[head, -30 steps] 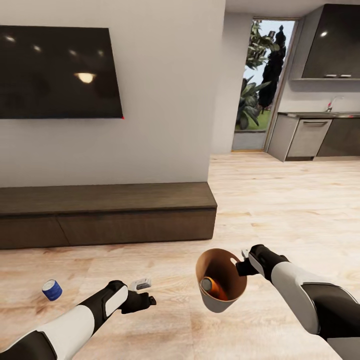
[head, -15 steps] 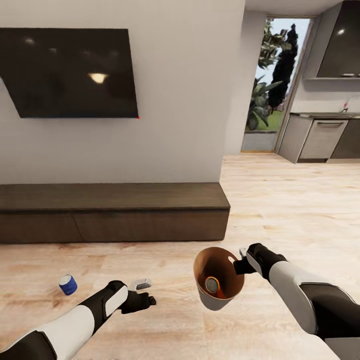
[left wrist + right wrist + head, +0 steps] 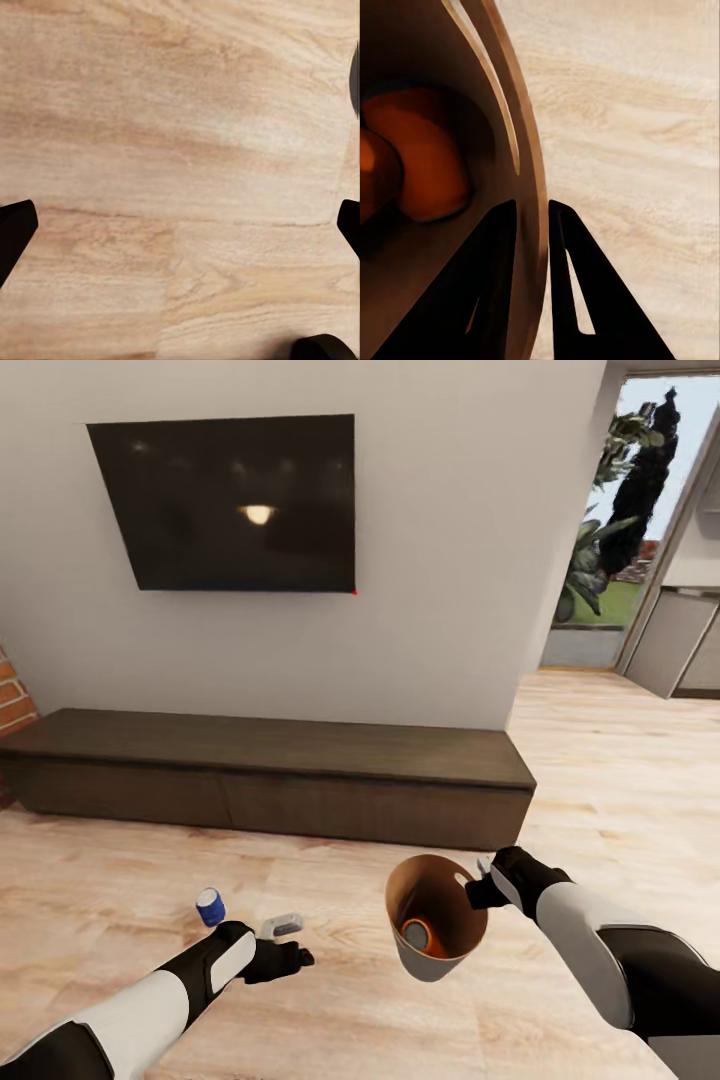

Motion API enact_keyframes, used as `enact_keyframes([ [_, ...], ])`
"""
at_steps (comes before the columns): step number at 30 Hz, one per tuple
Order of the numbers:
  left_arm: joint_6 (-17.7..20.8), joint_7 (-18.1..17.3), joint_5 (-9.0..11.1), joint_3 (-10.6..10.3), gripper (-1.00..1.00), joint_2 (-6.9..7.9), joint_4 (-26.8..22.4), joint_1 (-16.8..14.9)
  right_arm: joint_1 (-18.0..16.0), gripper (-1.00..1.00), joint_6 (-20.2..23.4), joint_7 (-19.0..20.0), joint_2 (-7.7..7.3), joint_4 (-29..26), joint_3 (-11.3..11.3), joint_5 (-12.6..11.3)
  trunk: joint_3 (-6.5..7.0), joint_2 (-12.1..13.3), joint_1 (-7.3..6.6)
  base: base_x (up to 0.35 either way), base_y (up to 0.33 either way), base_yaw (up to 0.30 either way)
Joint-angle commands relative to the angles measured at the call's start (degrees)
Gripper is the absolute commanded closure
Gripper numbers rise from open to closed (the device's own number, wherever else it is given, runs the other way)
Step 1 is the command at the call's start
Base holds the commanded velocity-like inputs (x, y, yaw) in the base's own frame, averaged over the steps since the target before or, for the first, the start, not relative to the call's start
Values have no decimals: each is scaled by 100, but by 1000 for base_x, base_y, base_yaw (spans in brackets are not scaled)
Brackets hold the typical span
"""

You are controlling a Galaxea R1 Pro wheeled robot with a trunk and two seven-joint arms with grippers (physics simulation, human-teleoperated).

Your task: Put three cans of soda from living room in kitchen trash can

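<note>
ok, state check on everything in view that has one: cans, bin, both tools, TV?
trash can: lifted off the floor, tilted, rim pinched by the right tool
orange cans: inside the trash can
blue can: upright on the floor, in front of the cabinet
left tool: open, empty, over bare floor
TV: off, screen dark

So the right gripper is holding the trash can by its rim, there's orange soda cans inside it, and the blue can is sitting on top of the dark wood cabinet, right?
Not quite. The blue can stands on the wood floor in front of the cabinet, as the head view shows. The rest holds: the right gripper pinches the trash can rim, with an orange can inside.
</note>
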Motion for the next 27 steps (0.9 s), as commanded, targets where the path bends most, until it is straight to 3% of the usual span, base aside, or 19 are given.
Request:
enact_keyframes([
  [1, -2, -59, -2, -1, -100, 0, 4, 1, -3, 100, 3, 26, 0, -6, -89, -75, -3, -1, -1, 110, 314, 253],
  [27, -5, -180, -8, -2, -100, -3, 10, 2, -3, 100, -29, 33, -1, -8, -85, -72, -148, -1, -1, 261, 212, 214],
])
